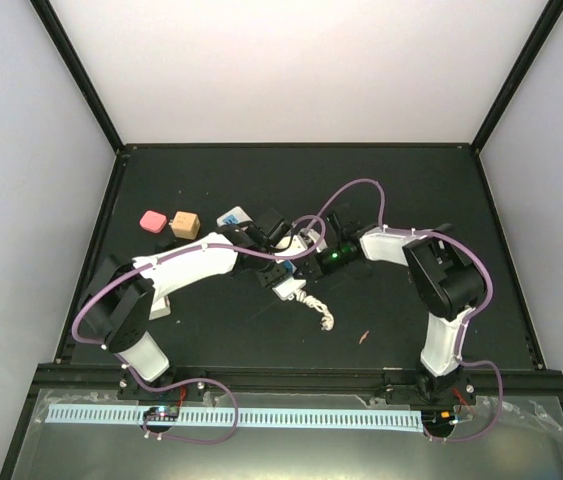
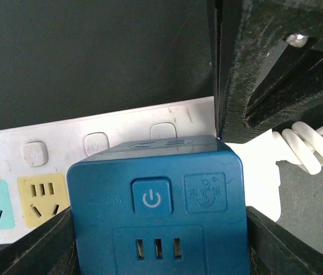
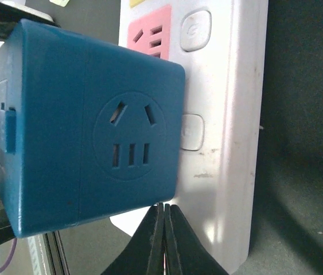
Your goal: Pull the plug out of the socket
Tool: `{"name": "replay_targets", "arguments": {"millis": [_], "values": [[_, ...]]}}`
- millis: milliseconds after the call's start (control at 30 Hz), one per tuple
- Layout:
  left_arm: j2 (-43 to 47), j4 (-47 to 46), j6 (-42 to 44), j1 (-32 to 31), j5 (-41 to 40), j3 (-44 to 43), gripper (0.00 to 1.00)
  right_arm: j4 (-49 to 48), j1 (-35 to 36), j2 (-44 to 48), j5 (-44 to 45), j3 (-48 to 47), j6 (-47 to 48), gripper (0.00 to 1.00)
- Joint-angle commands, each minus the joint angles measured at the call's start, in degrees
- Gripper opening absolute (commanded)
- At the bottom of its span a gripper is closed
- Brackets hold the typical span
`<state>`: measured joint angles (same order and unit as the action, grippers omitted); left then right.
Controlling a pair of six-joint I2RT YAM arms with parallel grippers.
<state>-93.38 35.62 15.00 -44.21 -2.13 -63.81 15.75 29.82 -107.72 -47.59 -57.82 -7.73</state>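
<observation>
The plug [image 2: 158, 200] is a blue cube adapter with a power button, seated on the long white socket [image 2: 121, 123] near its cord end. My left gripper [image 2: 158, 243] is shut on the plug, one black finger [image 2: 29, 249] on each side of it. In the right wrist view the plug [image 3: 92, 126] sticks up from the socket [image 3: 224, 143], just past a pink outlet face [image 3: 150, 34]. My right gripper [image 3: 164, 209] is shut with nothing in it, its tips at the socket's end right beside the plug. In the top view both grippers meet mid-table over the socket [image 1: 289, 291].
The socket's bundled white cord [image 1: 321, 312] lies just in front of it. A pink block [image 1: 152, 220] and a tan block [image 1: 185, 224] sit at the back left. A small reddish scrap [image 1: 364, 336] lies near the right arm's base.
</observation>
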Motion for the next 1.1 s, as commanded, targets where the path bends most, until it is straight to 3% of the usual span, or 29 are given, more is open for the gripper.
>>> {"name": "replay_targets", "arguments": {"millis": [0, 567, 1067], "values": [[2.0, 1.6, 1.2, -0.1, 0.1, -4.1, 0.35, 2.8, 0.0, -3.3, 6.3, -0.4, 1.4, 0.06], [4.0, 1.2, -0.2, 1.1, 2.3, -4.2, 0.36, 4.4, 0.8, -3.2, 10.1, -1.1, 3.5, 0.05], [0.1, -1.8, -1.5, 3.1, 1.5, -1.4, 0.35, 1.6, 4.9, 0.7, 2.2, 2.0, 2.0, 0.05]]}}
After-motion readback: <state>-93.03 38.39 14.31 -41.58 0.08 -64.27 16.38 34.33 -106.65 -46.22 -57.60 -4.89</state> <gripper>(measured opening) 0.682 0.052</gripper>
